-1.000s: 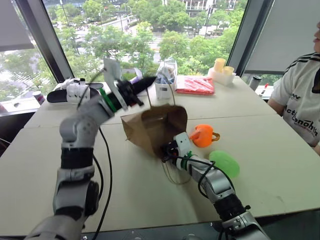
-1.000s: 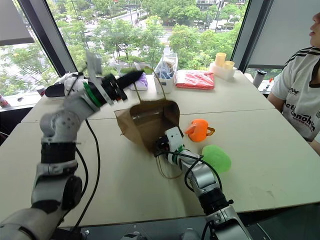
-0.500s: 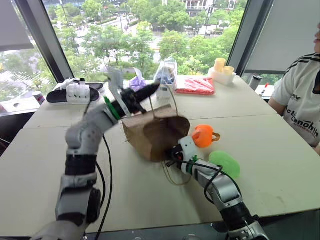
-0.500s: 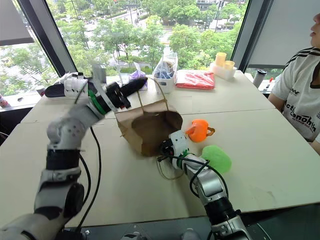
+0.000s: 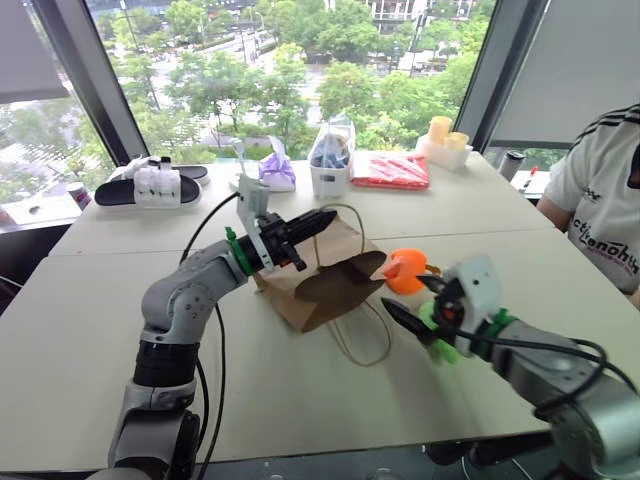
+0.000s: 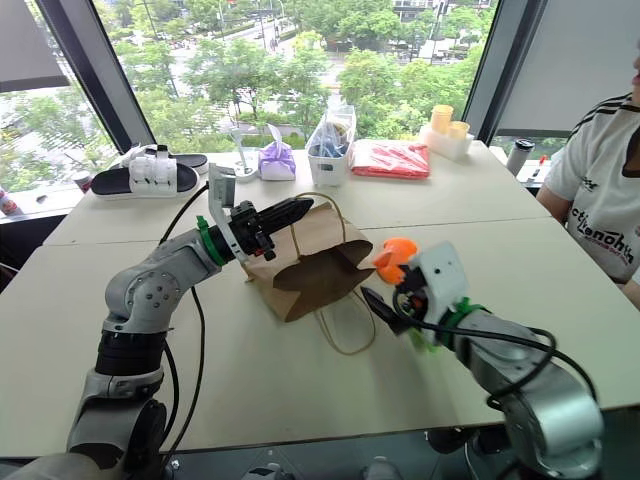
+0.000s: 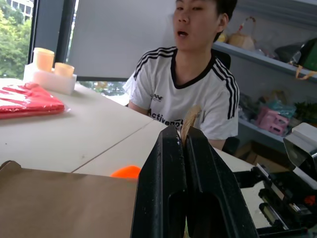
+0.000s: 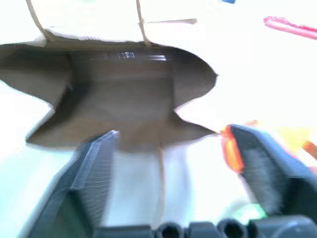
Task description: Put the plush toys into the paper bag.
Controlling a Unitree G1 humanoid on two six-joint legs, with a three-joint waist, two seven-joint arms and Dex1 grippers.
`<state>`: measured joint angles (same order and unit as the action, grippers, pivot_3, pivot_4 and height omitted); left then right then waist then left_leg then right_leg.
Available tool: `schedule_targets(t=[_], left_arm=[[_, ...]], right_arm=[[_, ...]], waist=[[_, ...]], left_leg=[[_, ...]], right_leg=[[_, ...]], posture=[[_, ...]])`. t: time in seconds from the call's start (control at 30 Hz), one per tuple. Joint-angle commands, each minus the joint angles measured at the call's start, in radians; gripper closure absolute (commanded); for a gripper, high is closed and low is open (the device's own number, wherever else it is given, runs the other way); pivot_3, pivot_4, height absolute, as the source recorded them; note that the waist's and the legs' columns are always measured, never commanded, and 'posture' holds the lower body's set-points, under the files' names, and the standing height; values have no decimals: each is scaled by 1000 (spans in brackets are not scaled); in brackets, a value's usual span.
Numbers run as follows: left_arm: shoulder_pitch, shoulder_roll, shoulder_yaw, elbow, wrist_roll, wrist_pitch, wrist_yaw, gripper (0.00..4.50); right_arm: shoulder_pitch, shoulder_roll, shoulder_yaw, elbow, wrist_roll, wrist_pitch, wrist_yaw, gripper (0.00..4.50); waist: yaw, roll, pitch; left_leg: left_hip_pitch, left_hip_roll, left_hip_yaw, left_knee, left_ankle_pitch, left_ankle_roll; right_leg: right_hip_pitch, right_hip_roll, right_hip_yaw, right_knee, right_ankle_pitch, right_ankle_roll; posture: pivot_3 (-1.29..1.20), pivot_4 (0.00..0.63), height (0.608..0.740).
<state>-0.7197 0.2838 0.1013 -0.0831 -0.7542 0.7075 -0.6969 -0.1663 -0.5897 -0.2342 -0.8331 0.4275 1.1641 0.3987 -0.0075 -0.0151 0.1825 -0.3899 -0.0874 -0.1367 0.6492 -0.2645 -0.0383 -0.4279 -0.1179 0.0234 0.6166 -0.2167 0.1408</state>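
- The bag (image 5: 325,270) lies on its side on the table (image 5: 120,330), with its open mouth turned toward the robot and a little to its right.
- The left gripper (image 5: 318,222) is pressed together on a cord handle (image 7: 189,118) at the top edge of the bag. It holds the upper lip up, so the mouth stays open.
- The second handle (image 5: 362,335) lies loose on the table in front of the mouth.
- The right gripper (image 5: 420,308) has its two fingers wide apart and holds nothing. It hangs just to the right of the mouth, pointing forward and to the left.
- The orange toy (image 5: 405,270) sits on the table just beside the right corner of the mouth, outside the bag.
- The green toy (image 5: 438,330) is near the orange one, closer to the robot, and mostly hidden behind the right gripper.
- Both toys lie on the right side, near the right gripper and well apart from the left one. So I think the right arm must pick them up, while the left keeps the bag open.
- The bag's long axis runs from the mouth away and to the left, so I judge that a toy must travel leftward to go in.
- In the right wrist view the inside of the bag looks empty, so I judge that no toy is placed yet.
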Motion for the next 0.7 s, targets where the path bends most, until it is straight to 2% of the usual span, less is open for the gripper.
schedule_targets(t=[0.03, 0.23, 0.47, 0.57, 0.7], left_arm=[[-6, 7, 11, -36, -14, -13, -7, 4500], [-11, 8, 3, -42, -11, -17, -7, 4500], [-15, 10, 6, -45, -10, -18, 3, 4500], [-14, 9, 7, -45, -7, -22, 10, 4500], [-13, 3, 10, -48, -10, -23, 21, 4500]], right_arm=[[67, -52, -27, -15, -5, -12, 21, 59], [191, -84, 81, 143, -132, -185, -10, 59], [196, -86, 127, 301, -249, -339, -45, 59], [190, -96, 140, 336, -295, -396, -45, 928], [177, -90, 127, 344, -301, -406, -37, 2854]], waist=[[0, 0, 0], [-3, 0, 0], [-1, 0, 0], [0, 0, 0], [-2, 0, 0]], left_leg=[[0, 0, 0, 0, 0, 0], [1, 0, 1, 0, 0, 0], [1, 0, 1, 0, 0, 0], [1, 0, 1, 1, 0, 0], [1, 0, 1, 1, 0, 0]], right_leg=[[0, 0, 0, 0, 0, 0], [0, 0, 0, 0, 0, 0], [1, 0, 0, 0, 0, 0], [1, 0, 0, 0, 0, 0], [1, 0, 0, 0, 0, 0]], posture=[[0, 150, 740], [0, 150, 740], [0, 150, 740], [0, 150, 740], [0, 150, 740]])
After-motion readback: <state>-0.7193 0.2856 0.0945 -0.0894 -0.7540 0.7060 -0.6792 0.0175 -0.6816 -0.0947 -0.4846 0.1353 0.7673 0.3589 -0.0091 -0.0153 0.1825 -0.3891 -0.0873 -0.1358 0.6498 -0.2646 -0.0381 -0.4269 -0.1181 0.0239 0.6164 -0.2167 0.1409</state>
